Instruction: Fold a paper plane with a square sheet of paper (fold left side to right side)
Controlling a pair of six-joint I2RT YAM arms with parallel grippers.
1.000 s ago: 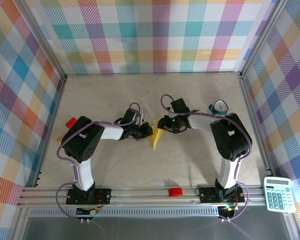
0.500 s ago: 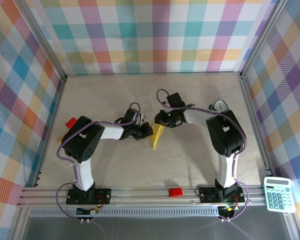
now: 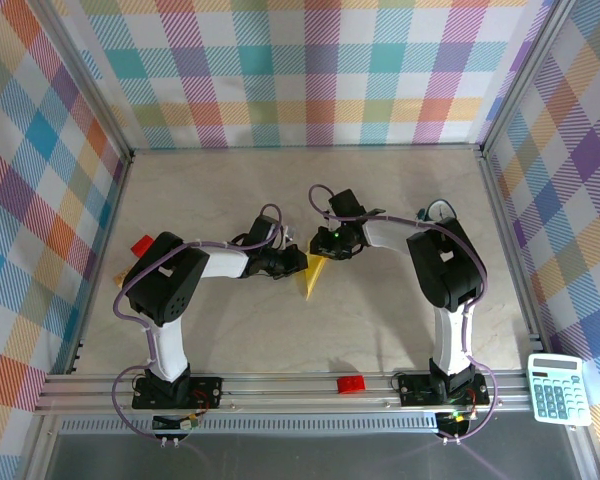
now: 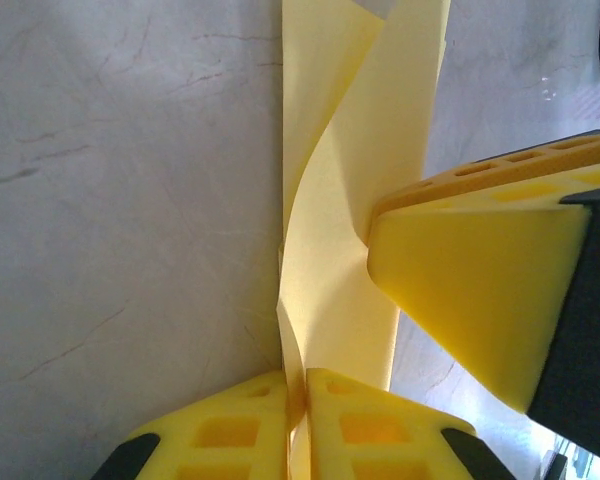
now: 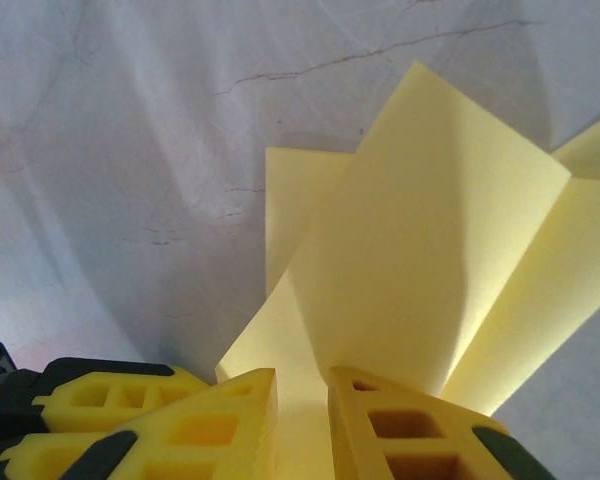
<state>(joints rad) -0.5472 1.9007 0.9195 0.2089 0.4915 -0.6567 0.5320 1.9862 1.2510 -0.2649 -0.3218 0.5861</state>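
Marbled beige bench (image 3: 210,190) carries the whole job. At its middle, between the two arms, sits the paper (image 3: 313,275). It is yellow, already creased into a narrow tapering shape, with its point toward the near edge.

Both arms meet over the paper's far end. The left end effector (image 3: 298,262) comes in from the left. In its wrist view the jaws are pressed together on a thin edge of the sheet. The right end effector (image 3: 325,245) reaches in from the other side. Its wrist view shows the jaws a narrow slot apart, with a raised flap standing in the slot. That looks like jaws still open around the paper, not yet a hold.

The sheet should handle as very light, limp and easily marked. In the left wrist view one flap curls and twists where a right finger (image 4: 460,290) presses against it. Loose layers fan apart in the right wrist view.

Holds are best taken at a free edge or corner, close to an existing crease, where the layers are stiffest. Pulling the two holds apart risks tearing the paper. Squeezing mid-panel risks a stray crease, and a weak hold lets the smooth paper slide out.
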